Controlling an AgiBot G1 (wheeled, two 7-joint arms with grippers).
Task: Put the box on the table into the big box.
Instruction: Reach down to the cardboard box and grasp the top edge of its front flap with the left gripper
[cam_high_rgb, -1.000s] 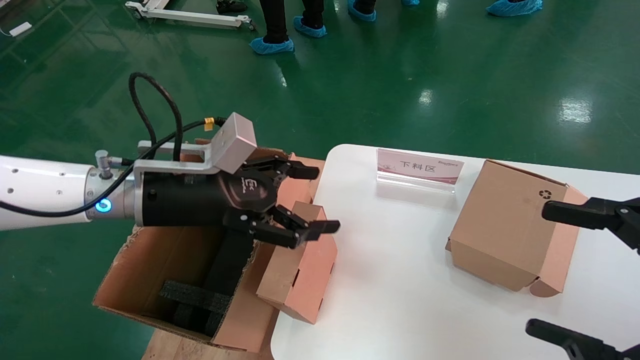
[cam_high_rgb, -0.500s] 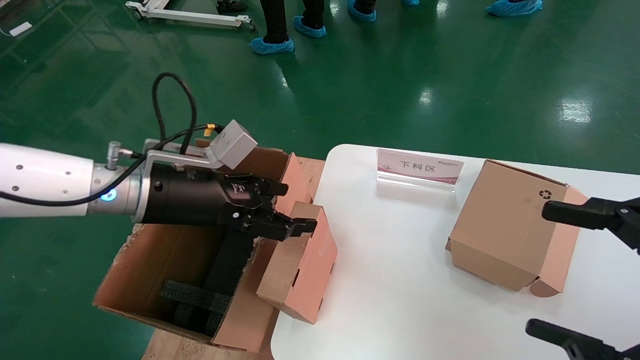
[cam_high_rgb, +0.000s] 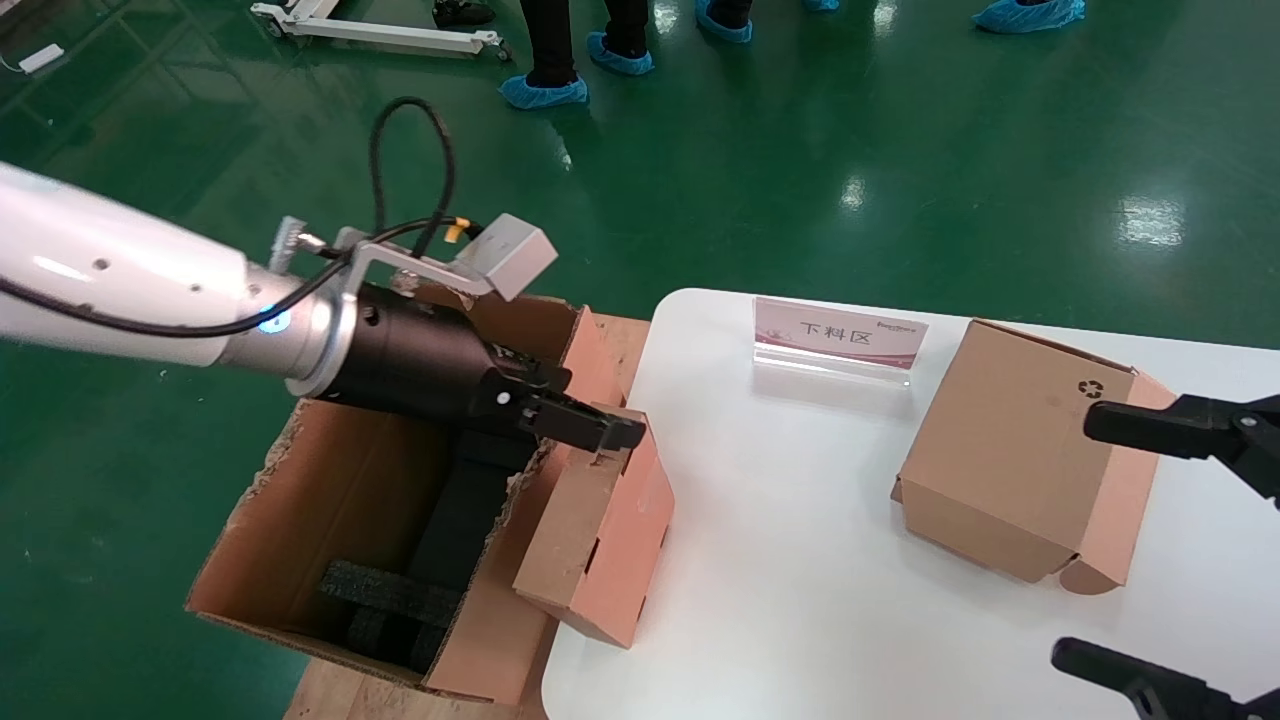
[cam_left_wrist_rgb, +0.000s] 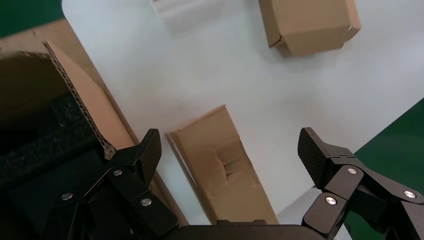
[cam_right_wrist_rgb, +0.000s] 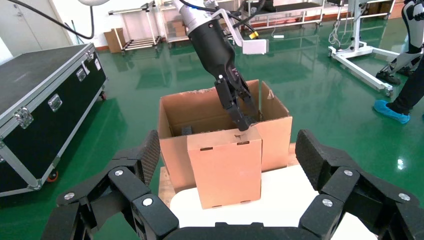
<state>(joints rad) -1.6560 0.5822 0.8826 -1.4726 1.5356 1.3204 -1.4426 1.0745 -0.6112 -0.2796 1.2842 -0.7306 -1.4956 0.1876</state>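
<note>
Left gripper (cam_high_rgb: 600, 432) at the top edge of the small plain brown cardboard box (cam_high_rgb: 598, 530).

Fingers spread wide apart in the left wrist view, one on each side of this box, not clamped on it. Box standing on the left edge of the white table (cam_high_rgb: 800, 580), touching the very large brown torn-rimmed carton (cam_high_rgb: 330, 520) with black foam blocks (cam_high_rgb: 400, 590) inside. Right gripper (cam_high_rgb: 1180, 540) open, parked at the near right, beside the mid-sized cardboard box with a recycling symbol (cam_high_rgb: 1010, 460).

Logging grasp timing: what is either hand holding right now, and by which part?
Nothing yet. The open left hand straddles the box's top end without gripping it; the right hand hangs open and empty over the table.
</note>
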